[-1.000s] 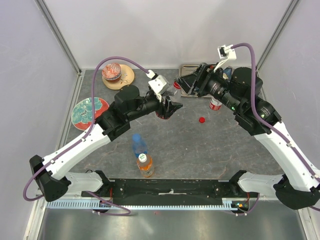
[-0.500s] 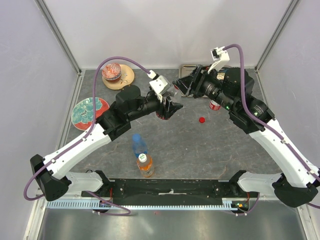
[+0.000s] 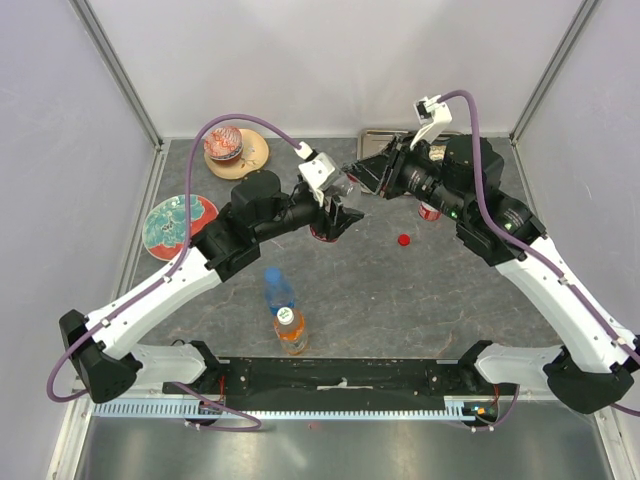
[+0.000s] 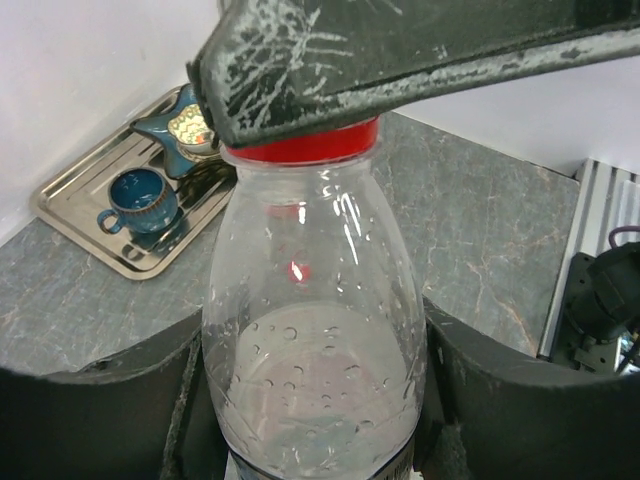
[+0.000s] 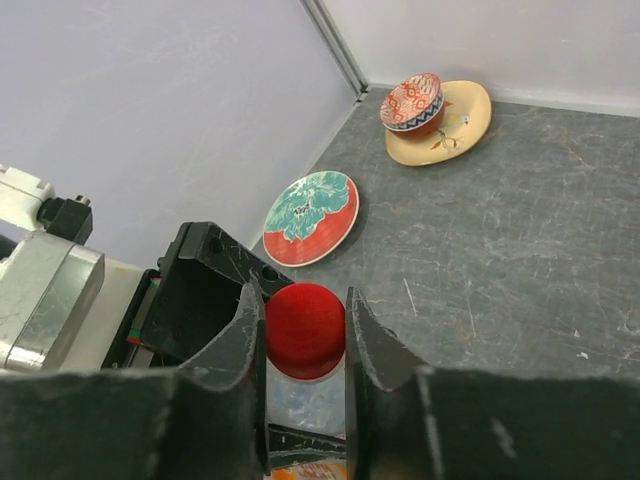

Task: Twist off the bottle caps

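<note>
Inside the right gripper (image 5: 305, 308), the red cap (image 5: 305, 335) sits clamped

Four bottles (image 4: 315, 340) (image 3: 279, 292) (image 3: 291, 338) (image 3: 430, 209), four caps (image 5: 305, 330) (image 3: 404, 240) (image 3: 272, 273) (image 3: 286, 314), two plates (image 3: 180, 222) (image 3: 256, 150), one bowl (image 3: 223, 142), one tray (image 4: 90, 185), one cup (image 4: 140, 198)

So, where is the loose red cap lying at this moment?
In the top view the loose red cap lies on the table, right of centre, just nearer the bases than the red-labelled bottle under the right arm.
</note>
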### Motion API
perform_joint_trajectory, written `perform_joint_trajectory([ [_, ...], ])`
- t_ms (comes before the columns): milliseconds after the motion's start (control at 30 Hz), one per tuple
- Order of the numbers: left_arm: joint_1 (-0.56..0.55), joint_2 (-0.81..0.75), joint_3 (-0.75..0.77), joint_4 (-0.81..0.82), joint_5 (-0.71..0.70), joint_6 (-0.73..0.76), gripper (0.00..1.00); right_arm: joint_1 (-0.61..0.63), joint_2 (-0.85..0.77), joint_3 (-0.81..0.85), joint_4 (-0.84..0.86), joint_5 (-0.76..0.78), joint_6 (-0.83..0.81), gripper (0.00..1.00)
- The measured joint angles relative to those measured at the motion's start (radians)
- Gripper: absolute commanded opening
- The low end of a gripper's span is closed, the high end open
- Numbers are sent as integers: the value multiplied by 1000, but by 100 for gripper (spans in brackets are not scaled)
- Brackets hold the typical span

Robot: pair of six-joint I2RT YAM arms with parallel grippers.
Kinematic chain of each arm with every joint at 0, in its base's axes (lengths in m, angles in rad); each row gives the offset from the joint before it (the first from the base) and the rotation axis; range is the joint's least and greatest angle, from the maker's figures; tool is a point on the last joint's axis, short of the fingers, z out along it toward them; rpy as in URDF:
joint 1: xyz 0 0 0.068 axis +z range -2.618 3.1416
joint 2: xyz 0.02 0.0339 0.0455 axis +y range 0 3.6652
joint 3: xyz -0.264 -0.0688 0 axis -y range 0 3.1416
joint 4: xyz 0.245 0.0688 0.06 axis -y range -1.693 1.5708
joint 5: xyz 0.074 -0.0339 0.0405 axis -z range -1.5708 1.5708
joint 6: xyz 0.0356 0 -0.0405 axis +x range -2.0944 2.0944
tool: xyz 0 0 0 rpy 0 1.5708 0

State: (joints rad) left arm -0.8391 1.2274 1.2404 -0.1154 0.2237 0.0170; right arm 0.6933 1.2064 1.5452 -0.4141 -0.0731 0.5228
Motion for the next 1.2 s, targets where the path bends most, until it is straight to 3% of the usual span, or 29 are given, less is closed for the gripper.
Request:
perform_joint_trajectory([
  [167, 29, -3, 11, -21, 139, -5, 58, -3, 2, 26, -26, -67, -45, 0],
  [367, 94, 18, 79, 10, 541, -132, 58, -10, -14, 95, -13, -294, -140, 0],
  [533, 118, 31, 47, 325, 892, -398, 58, -8, -68, 49, 153, -546, -164, 0],
  [667, 119, 71, 21, 622, 1076, -640, 58, -4, -91, -10, 294, -700, -151, 0],
  [900, 122, 112, 19, 923, 1224, -899, 58, -8, -68, -92, 590, -884, 2, 0],
  [1067, 121, 122, 20, 1010, 1270, -937, 58, -11, -26, -171, 939, -977, 274, 0],
  [1200, 122, 137, 34, 1057, 1283, -942, 58, -13, -5, -171, 1036, -1015, 356, 0],
])
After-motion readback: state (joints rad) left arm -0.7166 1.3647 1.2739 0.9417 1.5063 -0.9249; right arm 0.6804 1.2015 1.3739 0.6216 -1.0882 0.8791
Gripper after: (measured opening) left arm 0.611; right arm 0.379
